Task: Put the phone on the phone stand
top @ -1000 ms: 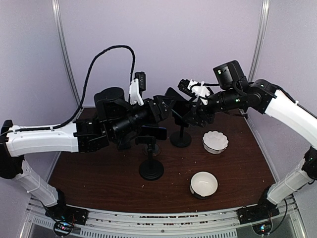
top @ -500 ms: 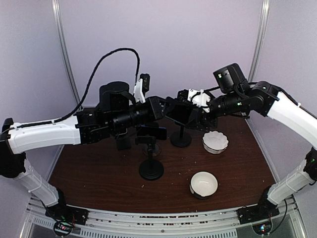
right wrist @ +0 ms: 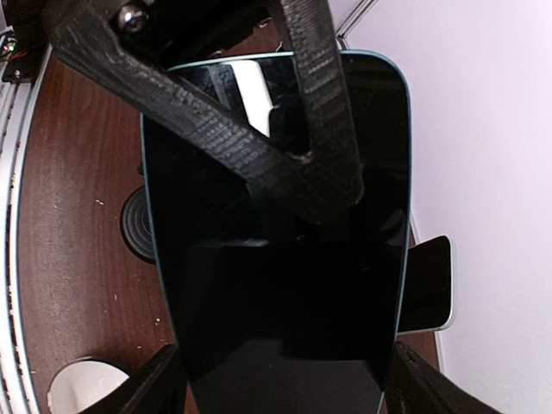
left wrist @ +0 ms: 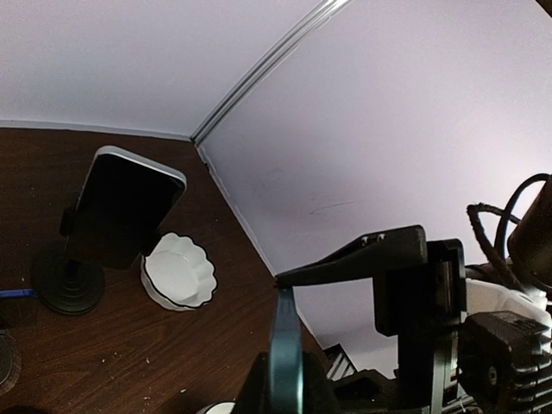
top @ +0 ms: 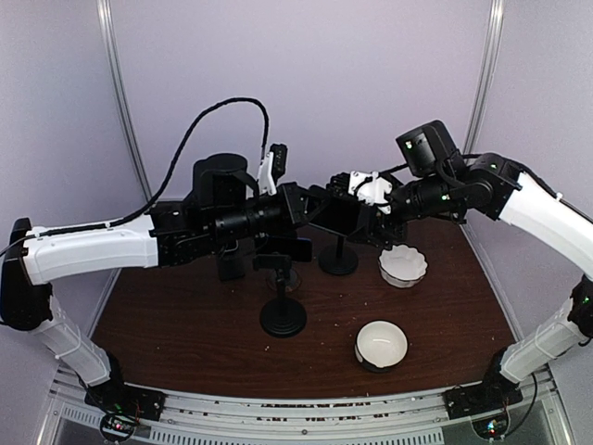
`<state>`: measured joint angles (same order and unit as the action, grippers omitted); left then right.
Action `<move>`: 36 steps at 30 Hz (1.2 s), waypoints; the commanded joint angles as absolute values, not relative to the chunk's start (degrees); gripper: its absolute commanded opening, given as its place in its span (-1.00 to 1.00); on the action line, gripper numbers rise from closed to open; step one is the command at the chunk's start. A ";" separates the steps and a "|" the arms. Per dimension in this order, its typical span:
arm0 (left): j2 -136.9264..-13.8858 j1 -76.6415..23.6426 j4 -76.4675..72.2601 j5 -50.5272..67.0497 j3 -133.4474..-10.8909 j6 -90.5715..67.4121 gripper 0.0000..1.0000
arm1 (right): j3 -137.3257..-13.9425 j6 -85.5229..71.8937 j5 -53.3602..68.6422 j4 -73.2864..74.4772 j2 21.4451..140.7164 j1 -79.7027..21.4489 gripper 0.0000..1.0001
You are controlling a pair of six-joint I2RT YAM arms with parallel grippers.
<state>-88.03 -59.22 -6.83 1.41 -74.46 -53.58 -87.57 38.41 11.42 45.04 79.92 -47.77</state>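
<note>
— Can we read anything on the teal-edged black glass phone [right wrist: 285, 310]?
— No. Its face is dark, and we make out no legible text, label, brand or number on it or around it.

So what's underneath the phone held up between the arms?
Below the phone, the right wrist view shows a black stand base, a white bowl and brown table. The phone covers whatever lies straight beneath it.

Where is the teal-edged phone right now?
Top view, centre: the phone is in mid-air, clamped in the left gripper beside the open right gripper, near the far stand.
</note>
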 commanded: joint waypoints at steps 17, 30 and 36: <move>-78.21 -59.15 -59.86 5.51 -49.21 -31.77 -1.00 | -72.16 -16.64 64.44 10.72 74.07 -28.48 0.43; -84.67 -59.15 -74.44 5.39 -47.57 -37.31 -1.00 | -65.68 -24.19 68.88 -4.20 74.67 -30.14 -0.05; -85.53 -59.15 -74.84 5.19 -47.80 -37.88 -1.00 | -65.58 -23.50 70.14 -4.06 75.03 -31.26 -0.49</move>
